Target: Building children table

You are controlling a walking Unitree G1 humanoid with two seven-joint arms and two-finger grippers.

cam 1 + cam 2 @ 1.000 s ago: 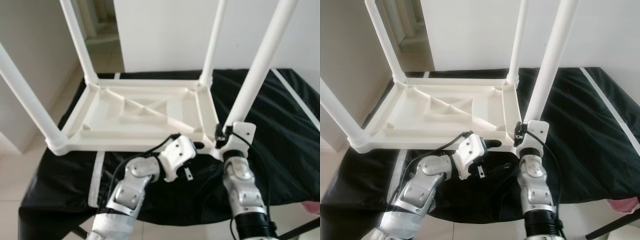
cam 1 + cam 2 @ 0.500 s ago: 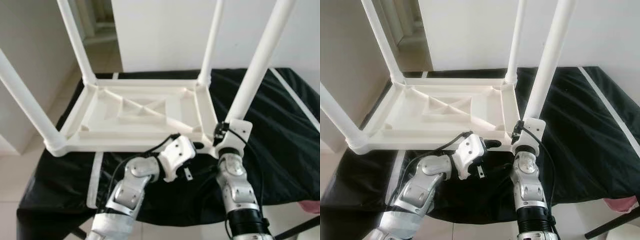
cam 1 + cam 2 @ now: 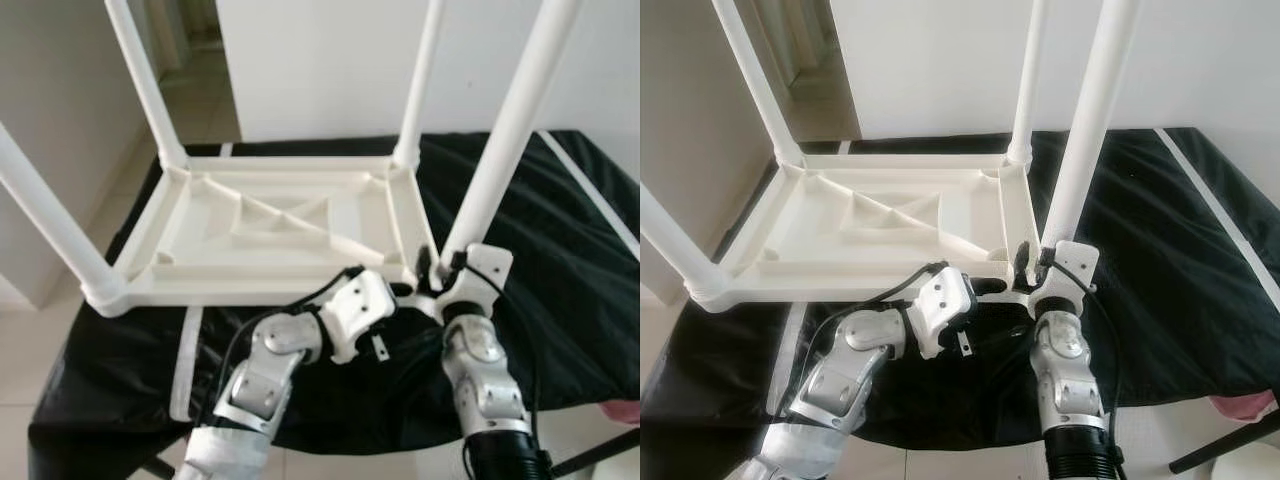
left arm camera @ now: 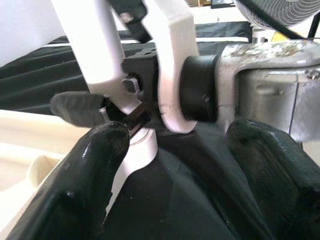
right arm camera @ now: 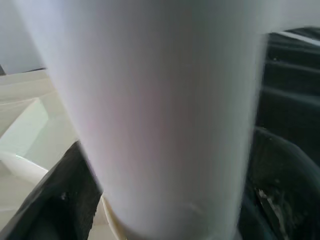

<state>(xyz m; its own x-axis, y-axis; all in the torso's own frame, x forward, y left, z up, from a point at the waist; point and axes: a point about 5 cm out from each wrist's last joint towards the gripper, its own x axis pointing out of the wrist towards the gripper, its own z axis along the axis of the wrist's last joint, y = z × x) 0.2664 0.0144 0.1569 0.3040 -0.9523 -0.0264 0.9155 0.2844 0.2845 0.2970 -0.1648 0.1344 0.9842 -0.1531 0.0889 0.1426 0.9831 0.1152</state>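
Note:
A white children's table (image 3: 280, 225) lies upside down on a black cloth (image 3: 560, 260), with its legs pointing up. My right gripper (image 3: 432, 272) is at the base of the near right leg (image 3: 500, 130). In the right wrist view that leg (image 5: 160, 110) sits between the two black fingers (image 5: 65, 200), which stand open around it. My left gripper (image 3: 400, 292) rests just left of that corner, low over the cloth. Its fingers (image 4: 95, 165) stand wide apart with nothing between them, facing the right wrist.
The black cloth covers a low surface that ends close in front of me. A white strip (image 3: 185, 360) lies on it at the near left. A white wall stands behind, pale floor tiles (image 3: 30, 340) lie to the left, and something pink (image 3: 625, 412) is at the right edge.
The camera has shifted slightly. My right wrist has rocked a little at the base of the leg. The left arm holds its place.

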